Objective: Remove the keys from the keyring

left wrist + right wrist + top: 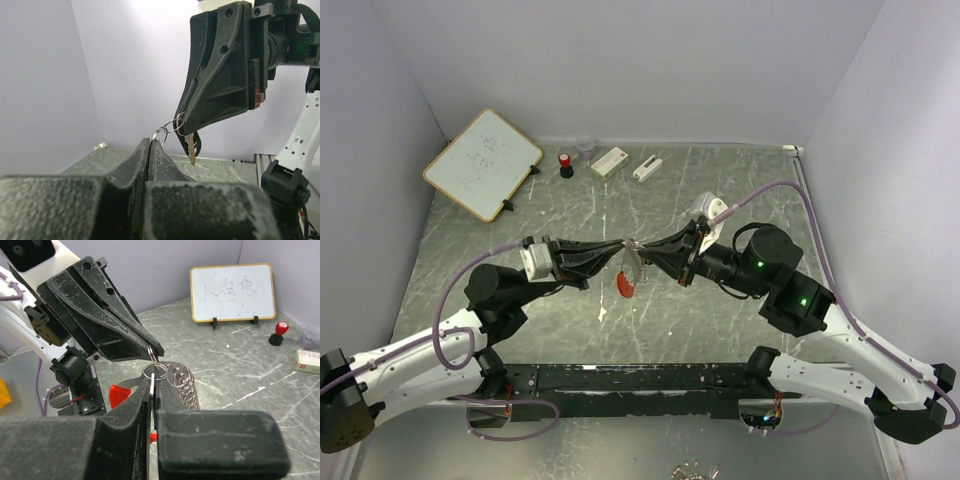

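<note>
Left gripper [618, 247] and right gripper [648, 250] meet tip to tip mid-table. Right is clamped tight on a key, left on the keyring [631, 262], held up off the table [720, 330]. Red clip [625, 285] dangles under it; the key [191, 148] sticks out at right's tip. Open tabletop all round them. Far edge: whiteboard [482, 163], handwritten scrawl unreadable; red-capped bottle [565, 165]; two white boxes [610, 162], print too small.
</note>
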